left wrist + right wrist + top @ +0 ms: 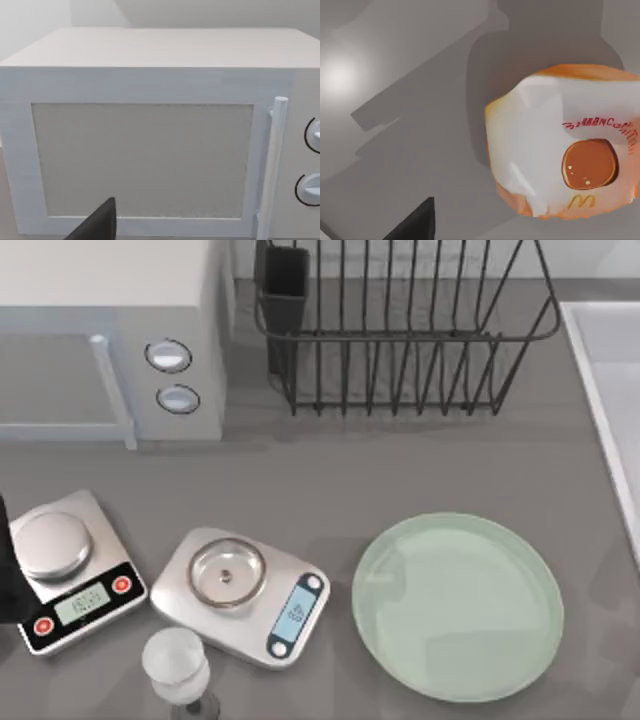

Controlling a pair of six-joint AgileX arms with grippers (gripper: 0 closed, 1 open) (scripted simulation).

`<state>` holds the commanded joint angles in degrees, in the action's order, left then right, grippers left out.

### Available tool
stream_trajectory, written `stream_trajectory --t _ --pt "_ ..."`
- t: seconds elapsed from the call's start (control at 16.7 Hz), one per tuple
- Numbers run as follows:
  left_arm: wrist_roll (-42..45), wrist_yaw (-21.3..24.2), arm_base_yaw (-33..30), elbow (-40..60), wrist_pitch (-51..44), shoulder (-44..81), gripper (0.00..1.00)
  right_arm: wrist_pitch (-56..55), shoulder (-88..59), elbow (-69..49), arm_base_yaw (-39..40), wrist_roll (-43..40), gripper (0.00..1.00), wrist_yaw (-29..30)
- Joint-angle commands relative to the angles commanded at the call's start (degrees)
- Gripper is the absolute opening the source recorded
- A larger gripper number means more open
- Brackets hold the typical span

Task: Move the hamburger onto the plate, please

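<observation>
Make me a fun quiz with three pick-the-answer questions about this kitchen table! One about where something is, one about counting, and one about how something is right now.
1. Where does the pale green plate sit in the top view?
A. On the table's right part
B. Inside the dish rack
C. On top of the microwave

2. How many kitchen scales are on the table?
A. One
B. Two
C. Four

3. How is the microwave door right now?
A. Wide open
C. Taken off
B. Closed

Answers:
1. A, the plate lies right of the scale with the blue display.
2. B, that scale and the scale with red buttons are the two there.
3. B, the left wrist view shows the door flat against the front beside its handle.
</observation>
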<state>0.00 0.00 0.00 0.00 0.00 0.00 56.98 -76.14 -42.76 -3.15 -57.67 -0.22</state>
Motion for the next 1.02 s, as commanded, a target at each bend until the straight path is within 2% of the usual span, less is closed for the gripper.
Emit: stream_trajectory --t 0.36,0.78,1.02 --pt "0.0 0.0 0.0 0.0 0.0 0.0 1.0 -2.35 -1.06 1.49 0.2 0.2 1.0 0.0" --pt "0.0 0.0 0.0 0.0 0.0 0.0 1.0 -20.75 -10.03 10.28 0.28 0.46 1.0 -0.03" --pt "0.0 0.0 0.0 0.0 0.0 0.0 1.0 -23.35 -11.59 11.75 0.29 0.48 1.0 -0.03"
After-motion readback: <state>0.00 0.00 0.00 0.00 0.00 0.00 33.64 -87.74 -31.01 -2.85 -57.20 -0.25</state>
